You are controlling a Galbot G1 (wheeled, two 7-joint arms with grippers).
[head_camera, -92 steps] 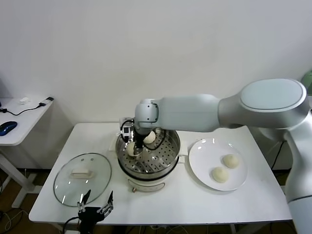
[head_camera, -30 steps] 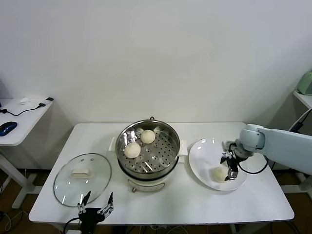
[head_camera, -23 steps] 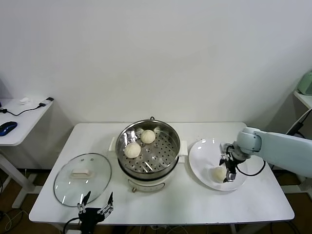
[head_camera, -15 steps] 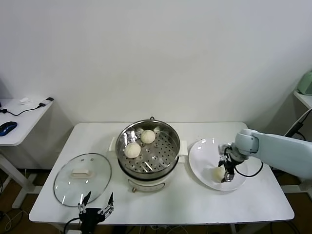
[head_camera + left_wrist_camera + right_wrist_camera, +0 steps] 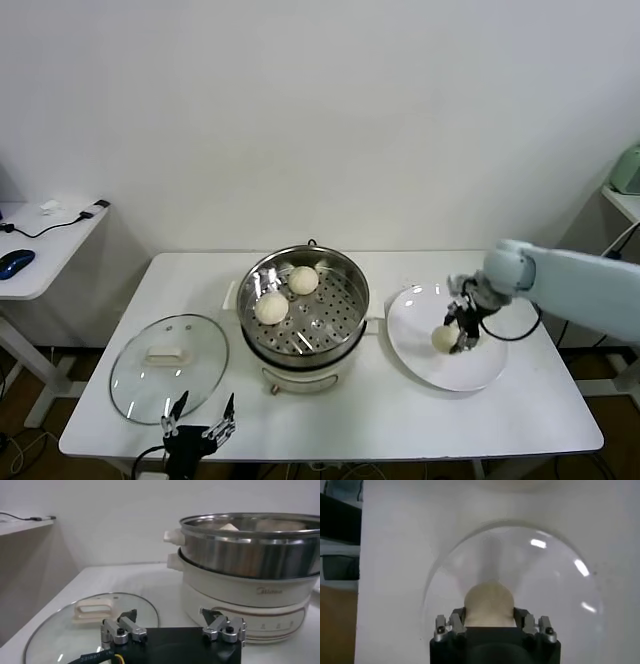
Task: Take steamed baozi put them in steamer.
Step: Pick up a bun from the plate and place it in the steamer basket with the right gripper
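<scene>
A cream-white baozi [image 5: 443,339] is clamped between the jaws of the right gripper [image 5: 461,333] above the white plate [image 5: 470,372], at about 3 o'clock from the steamer [image 5: 305,311]. In the right wrist view the same bun [image 5: 489,604] is seen seated between the 2 fingers [image 5: 451,624], with the plate [image 5: 560,590] beneath it. 2 more baozi are found inside the steamer on its perforated tray: 1 [image 5: 303,280] at about 12 o'clock and 1 [image 5: 271,308] at about 9 o'clock, near each other. The left gripper [image 5: 196,433] is parked low at the table's near edge, at 6 o'clock from the glass lid [image 5: 168,366], its jaws held wide apart; this is confirmed in the left wrist view, where its fingertips [image 5: 126,628] stand well separated before the steamer [image 5: 245,575]
</scene>
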